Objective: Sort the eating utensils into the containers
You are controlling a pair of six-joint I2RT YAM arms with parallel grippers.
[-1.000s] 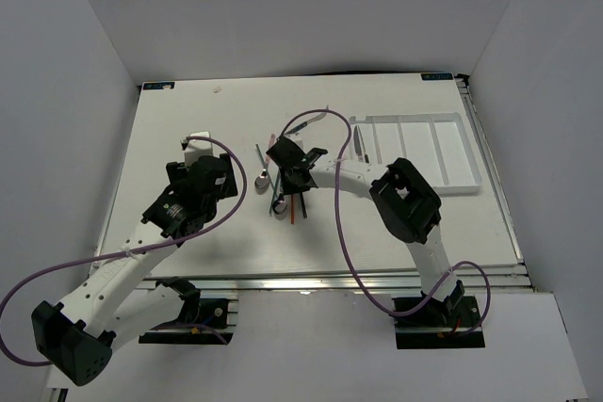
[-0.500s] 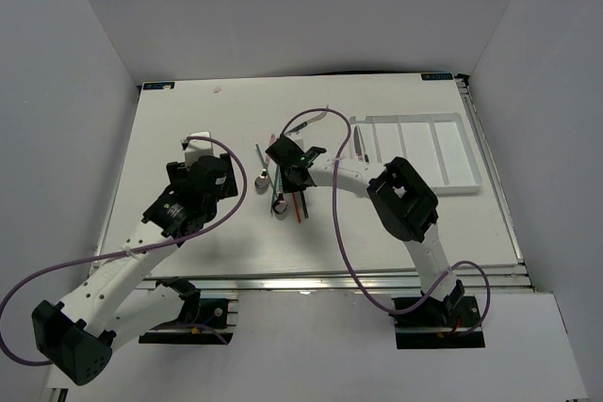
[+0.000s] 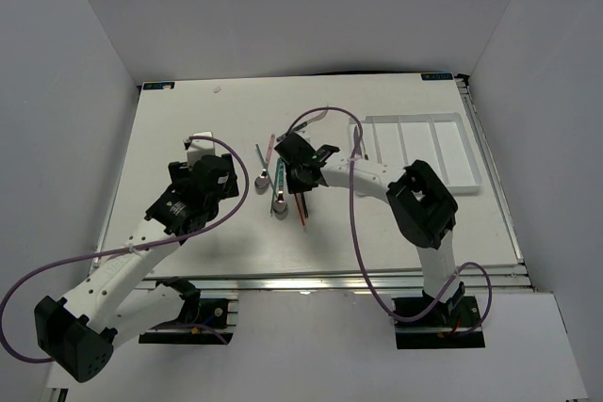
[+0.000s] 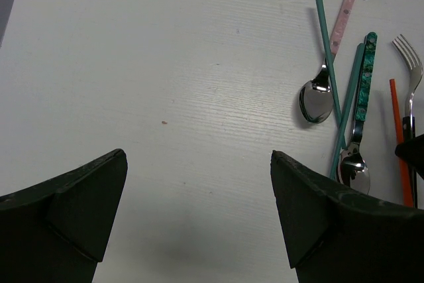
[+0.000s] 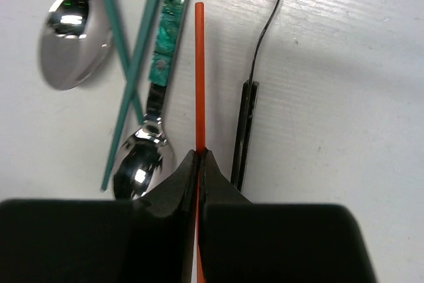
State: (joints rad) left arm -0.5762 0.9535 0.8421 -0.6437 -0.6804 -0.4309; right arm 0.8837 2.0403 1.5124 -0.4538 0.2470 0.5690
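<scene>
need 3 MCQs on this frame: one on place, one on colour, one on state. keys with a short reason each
1. In the top view, where does the white tray lie from the utensil pile?
A) to its left B) to its right C) beneath it
2. The chopstick between the right fingers is:
A) orange B) teal C) pink
3. The left fingers are:
A) open, holding nothing B) shut on a spoon C) shut on a fork

Key:
1 B: the tray sits right of the pile, apart from it.
2 A: the right wrist view shows an orange chopstick pinched.
3 A: the left fingers stand wide apart over bare table.
</scene>
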